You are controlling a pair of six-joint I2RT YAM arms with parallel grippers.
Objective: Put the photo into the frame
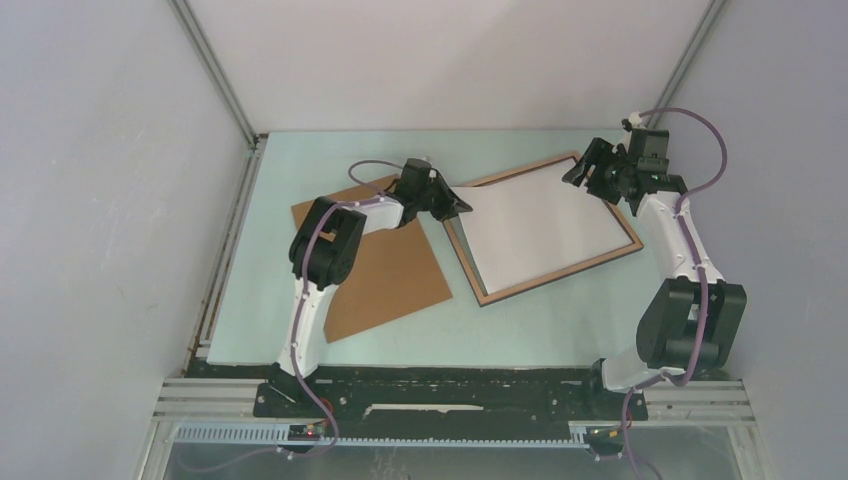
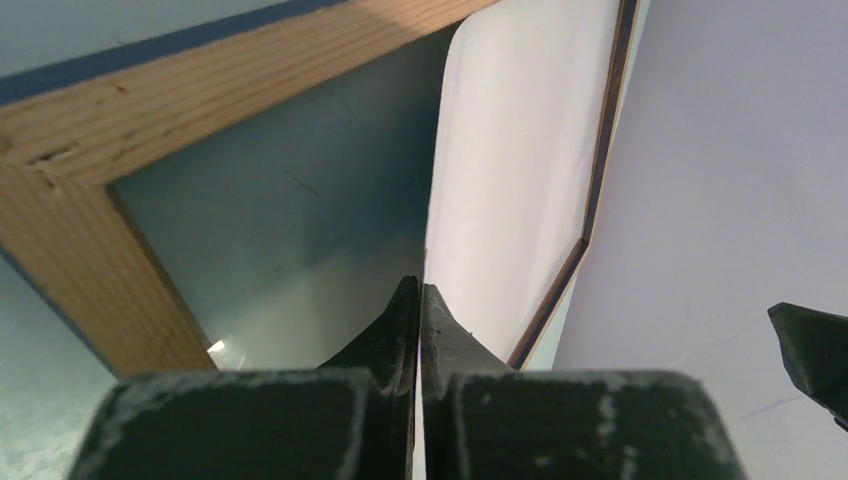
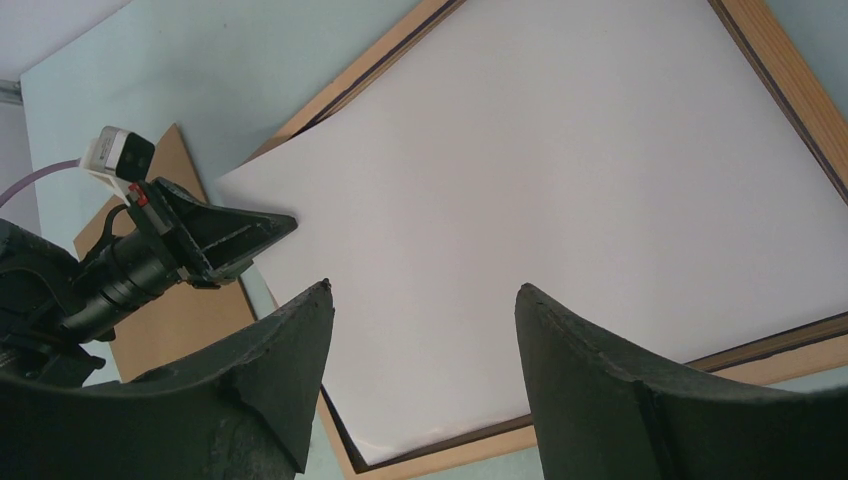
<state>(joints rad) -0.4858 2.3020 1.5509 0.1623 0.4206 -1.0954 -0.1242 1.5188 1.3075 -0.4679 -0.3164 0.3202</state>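
The photo (image 1: 545, 225) shows only its plain white side; its beach print is hidden. It lies inside the light-brown wooden frame (image 1: 560, 273), with its far-left corner sticking out past the frame's left corner. My left gripper (image 1: 462, 207) is shut on that corner; in the left wrist view (image 2: 420, 290) the white sheet (image 2: 520, 150) runs between the closed fingers, over the frame's wood (image 2: 250, 70). My right gripper (image 1: 585, 170) is open and empty above the frame's far right corner. In the right wrist view (image 3: 425, 295) it hovers over the photo (image 3: 540, 170) without touching it.
A plain brown board (image 1: 385, 270) lies flat on the pale green table (image 1: 300, 180), left of the frame and partly under my left arm. White walls close in the table at the back and on both sides.
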